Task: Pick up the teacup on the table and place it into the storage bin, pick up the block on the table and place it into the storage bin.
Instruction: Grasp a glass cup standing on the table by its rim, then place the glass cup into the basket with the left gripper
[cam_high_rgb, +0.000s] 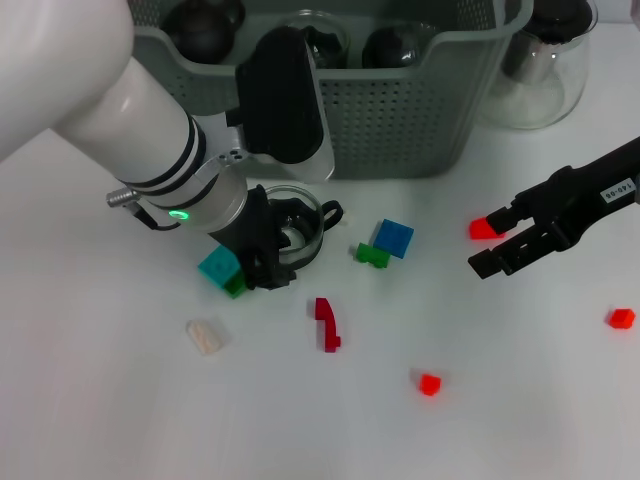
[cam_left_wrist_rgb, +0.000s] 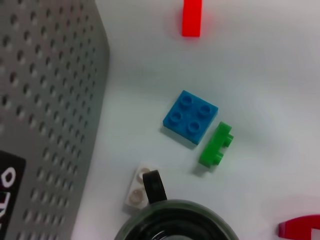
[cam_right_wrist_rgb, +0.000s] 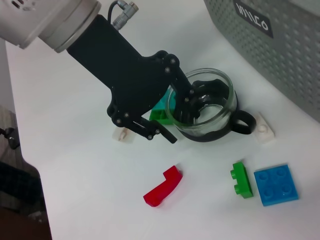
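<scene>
Bin (cam_high_rgb: 400, 110) at the table's far edge, left gripper (cam_right_wrist_rgb: 187, 102) just before it with jaws closing across the rim of the teacup (cam_right_wrist_rgb: 205, 107) standing on the table, right gripper (cam_high_rgb: 495, 245) parked off right, jaws apart, blue block (cam_high_rgb: 394, 238) between.

Clear glass carafe (cam_high_rgb: 545, 75) beside the far edge of the white table (cam_high_rgb: 120, 420)

The white table (cam_high_rgb: 120, 420) holds a bin (cam_high_rgb: 400, 110) at the back edge, a cup (cam_high_rgb: 300, 225), and small blocks (cam_high_rgb: 395, 238).
</scene>
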